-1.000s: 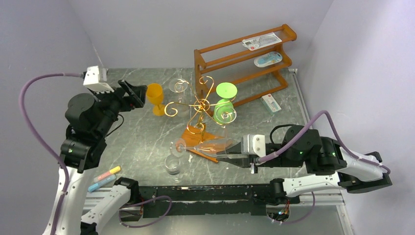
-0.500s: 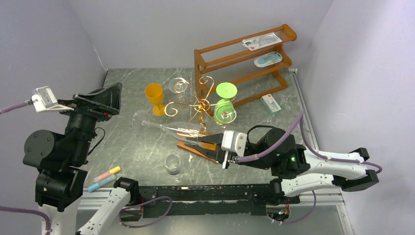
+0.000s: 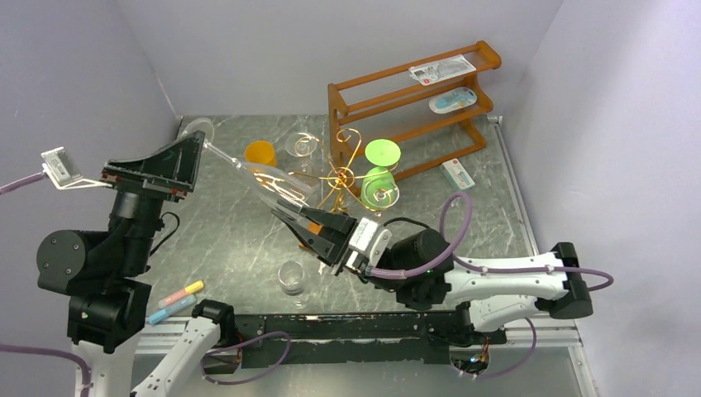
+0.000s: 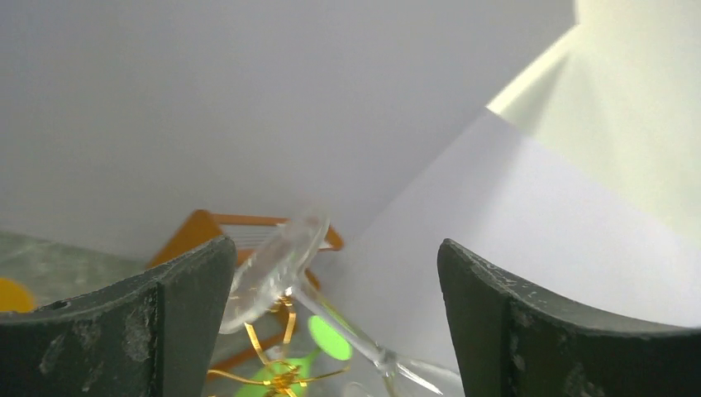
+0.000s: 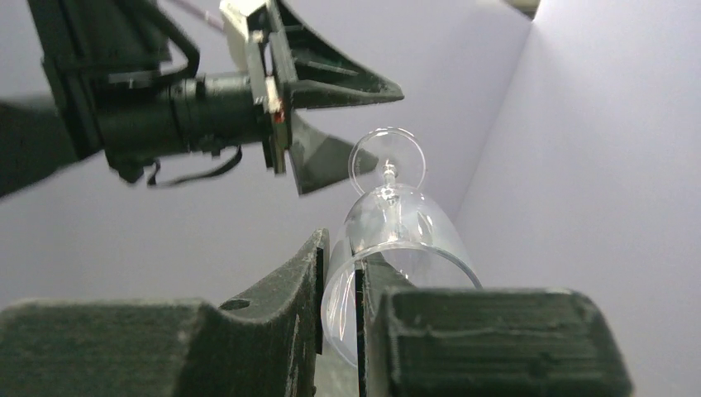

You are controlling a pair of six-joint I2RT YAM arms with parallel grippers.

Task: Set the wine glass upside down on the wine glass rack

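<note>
From above, the right gripper (image 3: 291, 218) is clamped on the rim of the clear wine glass (image 3: 269, 184). The glass is held off the tabletop (image 3: 240, 240), just left of the wine glass rack (image 3: 339, 176). It lies slantwise, with its bowl near the rack and its foot pointing away from it toward the left gripper (image 3: 188, 157), which stands wide apart farther left of the rack.

In the left wrist view, the left gripper (image 4: 331, 318) is spread wide and holds nothing. The foot of the wine glass (image 4: 277, 260) sits close by its left finger, and the stem runs down toward the gold rack (image 4: 277, 364) beyond. We cannot tell whether foot and finger touch.

In the right wrist view, the right gripper (image 5: 339, 277) pinches the bowl wall of the wine glass (image 5: 397, 231), one finger inside and one outside.

We judge the glass to be light and stiff, but slick and very fragile. The thin rim bears a squeeze poorly, and with the stem reaching so far out the glass could swing or slip. The stem is the better hold: we would take it gently, a little below the foot, so the foot stays free to hang in a scroll arm.
</note>
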